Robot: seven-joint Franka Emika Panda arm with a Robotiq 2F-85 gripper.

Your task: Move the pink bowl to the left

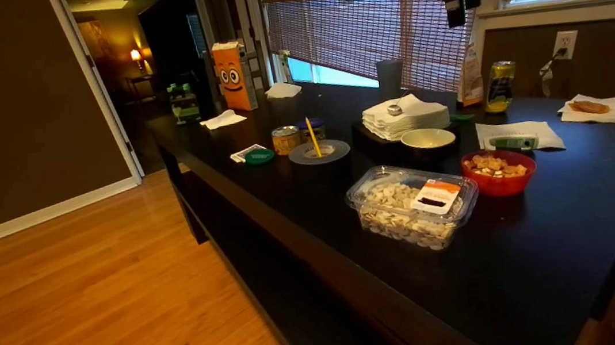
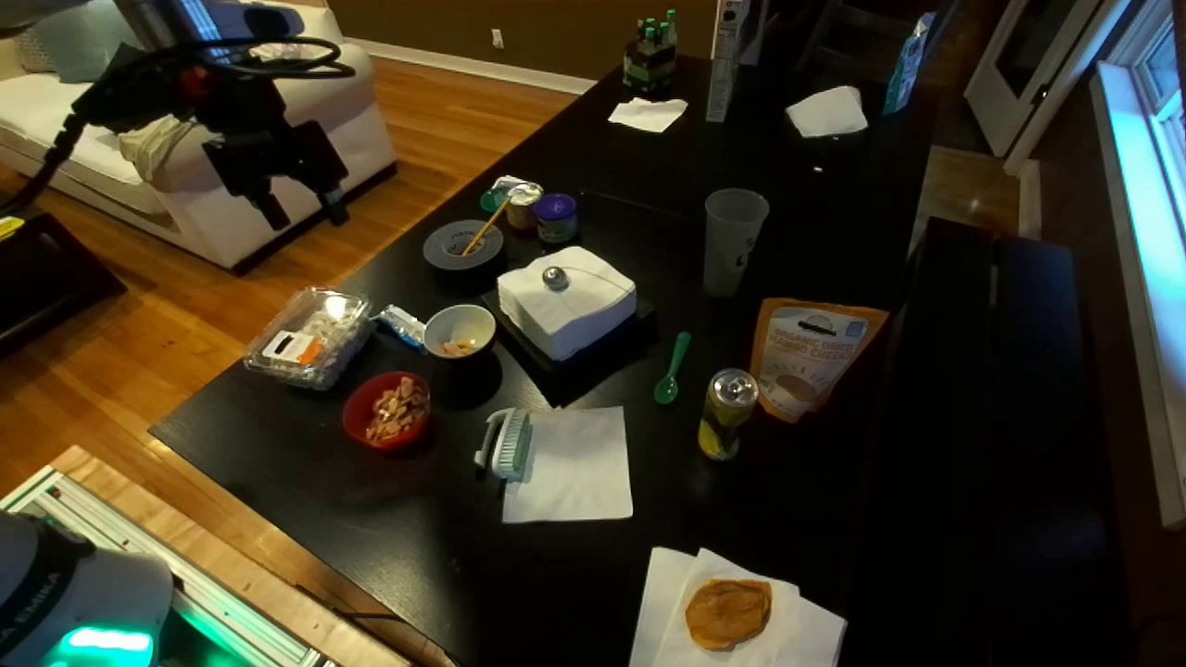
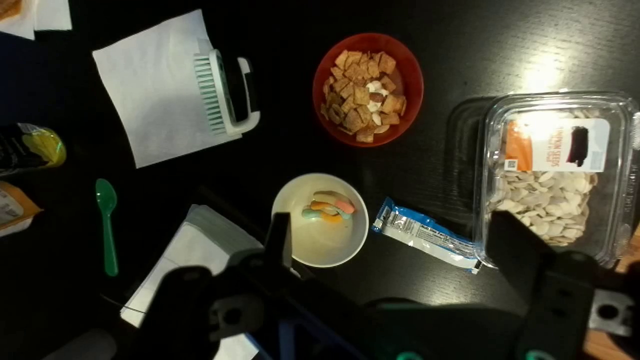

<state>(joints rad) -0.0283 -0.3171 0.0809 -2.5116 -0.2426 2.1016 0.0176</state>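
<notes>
The pink bowl (image 1: 501, 186) is a small round red bowl with yellowish-brown cereal pieces inside. It stands upright on the dark table beside the clear container in both exterior views (image 2: 358, 412). In the wrist view the pink bowl (image 3: 412, 85) is at the upper middle, beyond the fingertips. My gripper (image 3: 392, 220) is open, with its fingers wide apart and nothing between them. In an exterior view the gripper (image 2: 308, 208) hangs high above the table, apart from the bowl. Part of the gripper (image 1: 457, 16) also shows at the top in an exterior view.
A clear container of pumpkin seeds (image 3: 555, 200) and a white bowl with gummy candy (image 3: 320, 250) stand close to the pink bowl. A brush (image 2: 510, 445) lies on a napkin (image 2: 584, 472). A napkin stack (image 2: 574, 306), can (image 2: 727, 417) and cup (image 2: 732, 241) stand farther off.
</notes>
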